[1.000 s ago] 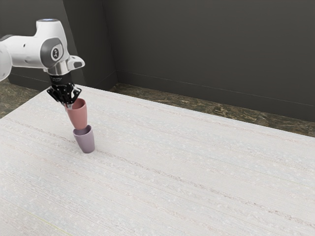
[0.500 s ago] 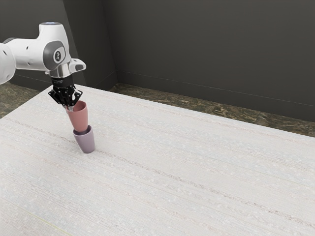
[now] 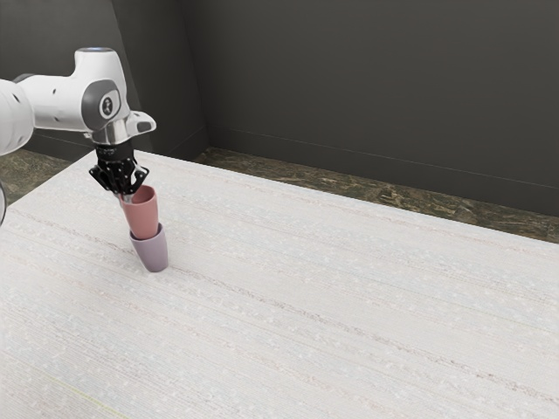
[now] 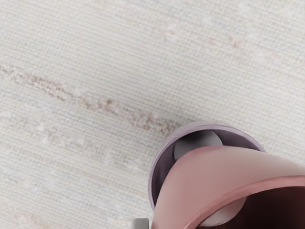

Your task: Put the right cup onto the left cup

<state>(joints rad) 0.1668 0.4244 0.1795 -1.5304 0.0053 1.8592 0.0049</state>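
One pink cup (image 3: 143, 216), base in purple cup's mouth (image 3: 153, 254) — pincer (image 3: 126, 196) nearly closed, gripping the pink rim

Pink cup (image 3: 144, 220) blocks way into purple cup (image 3: 155, 253) — room to pass over table (image 3: 349, 288) — exterior view's right.

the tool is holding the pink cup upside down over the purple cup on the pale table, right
Not upside down: the exterior view shows the pink cup with its open mouth facing up. The rest is right: the tool is holding it over the purple cup on the pale table.
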